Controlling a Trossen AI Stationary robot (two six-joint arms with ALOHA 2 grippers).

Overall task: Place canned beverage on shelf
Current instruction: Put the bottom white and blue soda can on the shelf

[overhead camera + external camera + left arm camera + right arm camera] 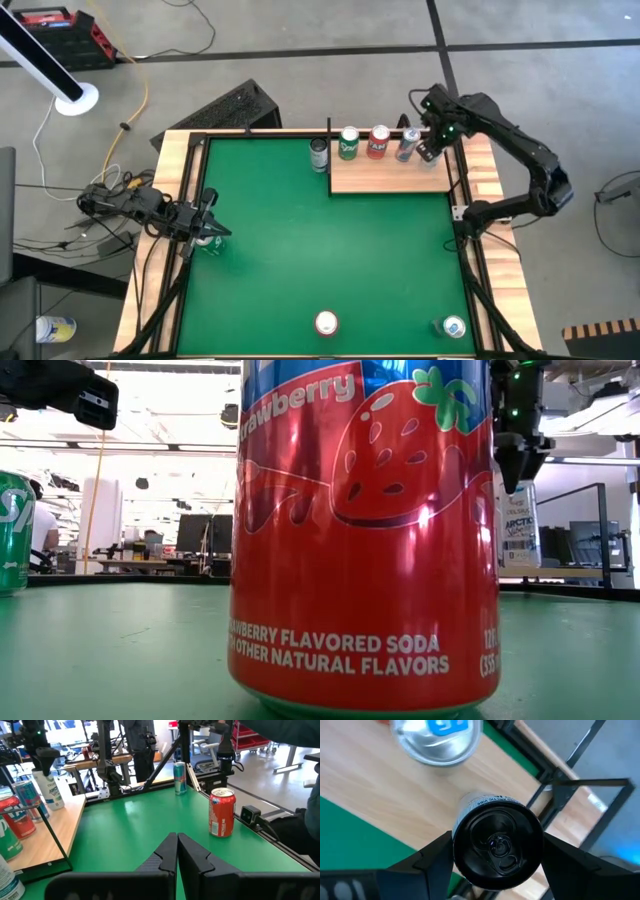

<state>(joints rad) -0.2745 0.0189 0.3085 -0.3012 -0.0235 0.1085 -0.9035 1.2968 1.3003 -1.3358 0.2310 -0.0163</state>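
Over the shelf (395,176), the right pincer (428,152) clamps a white can (496,840); the left pincer (176,851) rests together.

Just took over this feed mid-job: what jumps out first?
The right pincer straddles a white can standing on the shelf at the table's far right, beside a blue can, red can and green can. A strawberry soda can fills the low view. The left pincer waits shut at the left edge.
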